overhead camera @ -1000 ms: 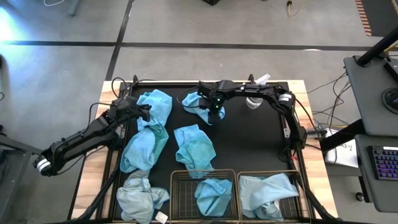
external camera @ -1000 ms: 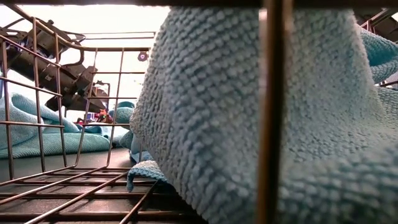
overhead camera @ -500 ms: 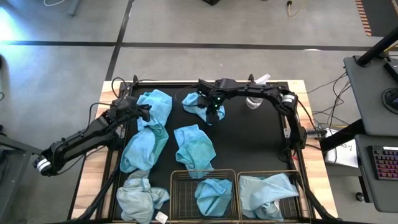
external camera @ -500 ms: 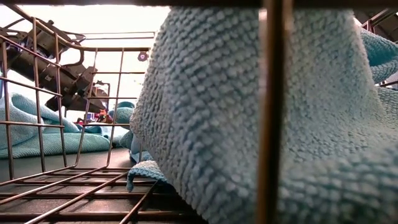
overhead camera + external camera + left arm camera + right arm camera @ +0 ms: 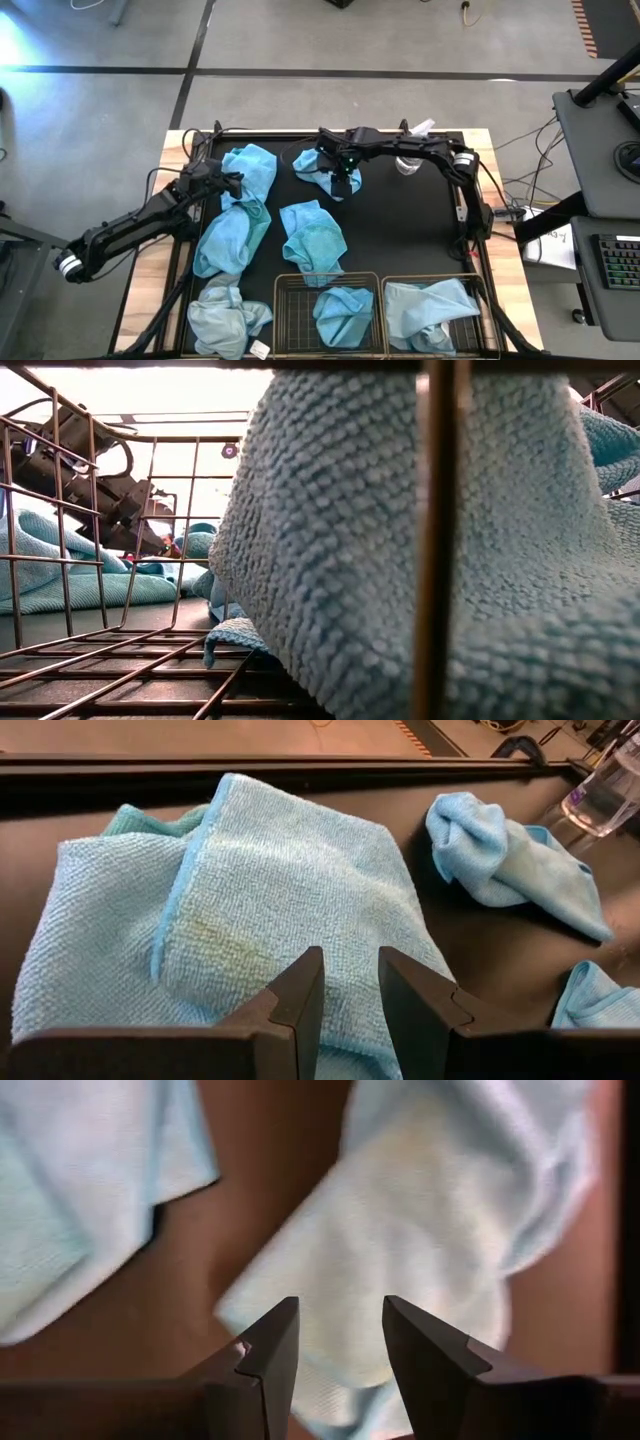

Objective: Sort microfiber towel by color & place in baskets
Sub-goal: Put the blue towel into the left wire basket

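Filling most of the low view: basket (image 5: 437, 540) wire, draped towel (image 5: 330, 550).

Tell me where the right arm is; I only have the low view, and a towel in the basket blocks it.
Observer: The right gripper hangs over a crumpled towel at the table's far side.
Operator: Has it gripped?
Observer: No, its fingers stand apart above the cloth.
Operator: What's sorted?
Observer: One turquoise towel lies in the left basket, one pale towel in the right basket.
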You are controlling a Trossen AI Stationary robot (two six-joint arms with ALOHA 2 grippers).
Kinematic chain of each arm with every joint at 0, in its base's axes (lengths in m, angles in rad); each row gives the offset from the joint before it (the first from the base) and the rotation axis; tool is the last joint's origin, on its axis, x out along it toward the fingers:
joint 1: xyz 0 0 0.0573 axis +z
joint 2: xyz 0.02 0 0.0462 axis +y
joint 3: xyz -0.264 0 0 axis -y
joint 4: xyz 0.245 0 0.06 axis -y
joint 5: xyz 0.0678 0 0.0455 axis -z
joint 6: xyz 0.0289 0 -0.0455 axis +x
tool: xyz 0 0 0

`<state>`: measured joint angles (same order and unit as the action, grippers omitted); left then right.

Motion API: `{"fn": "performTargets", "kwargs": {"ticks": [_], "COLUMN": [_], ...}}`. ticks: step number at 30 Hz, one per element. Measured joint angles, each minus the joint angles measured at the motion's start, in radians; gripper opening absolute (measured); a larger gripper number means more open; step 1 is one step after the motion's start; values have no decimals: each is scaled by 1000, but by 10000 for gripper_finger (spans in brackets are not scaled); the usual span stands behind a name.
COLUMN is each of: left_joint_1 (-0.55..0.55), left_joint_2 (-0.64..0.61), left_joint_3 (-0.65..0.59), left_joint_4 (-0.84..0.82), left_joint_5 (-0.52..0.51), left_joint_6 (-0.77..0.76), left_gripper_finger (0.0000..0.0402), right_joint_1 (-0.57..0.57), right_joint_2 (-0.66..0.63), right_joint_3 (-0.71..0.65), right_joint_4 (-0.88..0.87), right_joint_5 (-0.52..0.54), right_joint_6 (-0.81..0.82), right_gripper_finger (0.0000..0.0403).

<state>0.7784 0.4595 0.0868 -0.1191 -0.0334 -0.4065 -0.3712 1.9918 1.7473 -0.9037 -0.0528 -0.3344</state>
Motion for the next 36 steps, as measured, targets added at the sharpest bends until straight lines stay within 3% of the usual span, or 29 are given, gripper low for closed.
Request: {"fn": "performTargets", "kwargs": {"ticks": [5,12,27,36], "left_joint_1": [0,0,0,0], "left_joint_2": [0,0,0,0], "left_joint_3": [0,0,0,0], "left_joint_4": [25,32,31,31], "left_joint_5": [0,0,1,1], "left_joint_6": [-7,-21,-21,-21], "left_gripper_finger": [84,84,84,84], "right_joint_1": [-16,-23,1,16], "right_joint_2": [0,28,39,39], "right_joint_3": [0,-1,-2,-2], "right_joint_4": [-5,-113,-109,-108], "right_joint_5": [77,71,68,-111], "right_joint_6": [30,115,159,151], "right_gripper_finger": [141,141,134,132]}}
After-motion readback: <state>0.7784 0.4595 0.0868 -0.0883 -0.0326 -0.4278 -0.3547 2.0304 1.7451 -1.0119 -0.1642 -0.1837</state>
